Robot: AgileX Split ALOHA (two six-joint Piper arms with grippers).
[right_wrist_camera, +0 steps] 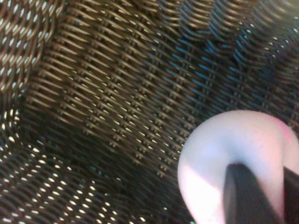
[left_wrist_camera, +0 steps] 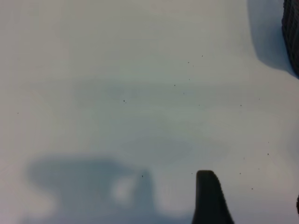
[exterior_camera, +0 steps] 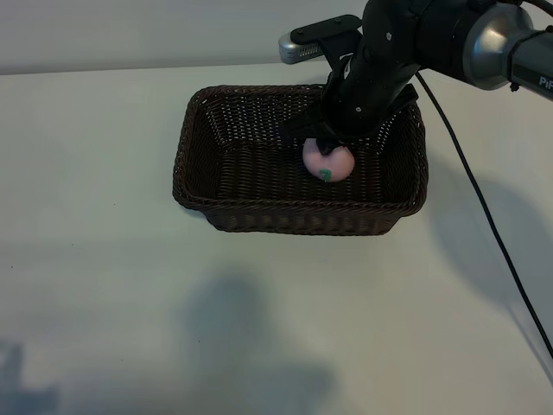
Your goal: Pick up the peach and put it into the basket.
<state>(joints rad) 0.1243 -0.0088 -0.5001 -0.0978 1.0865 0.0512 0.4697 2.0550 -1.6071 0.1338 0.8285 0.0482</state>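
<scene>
Roughly, largest first:
Table: pale bare top all around, with wide open room from 6 to 9 o'clock of the basket; soft shadows lie toward the near edge.
Basket: dark woven wicker, rectangular with rounded corners, long axis running 3 to 9 o'clock in the exterior view, mouth upward; its inside weave fills the right wrist view.
Right arm: reaches in from 1 o'clock over the basket's far rim, with a black cable trailing down the table at 3 o'clock.
Right gripper: pointed steeply down inside the basket, right on top of the peach; its dark fingers lie against the fruit, but whether they pinch it or have let go, I cannot tell.
Peach: round, pale pink, no long axis; green leaf mark faces the near side; it sits low in the basket, right of centre, near the floor, with the walls apart from it.
Left gripper: parked over bare table away from the basket, jaws spread, one dark fingertip showing, nothing between them.
</scene>
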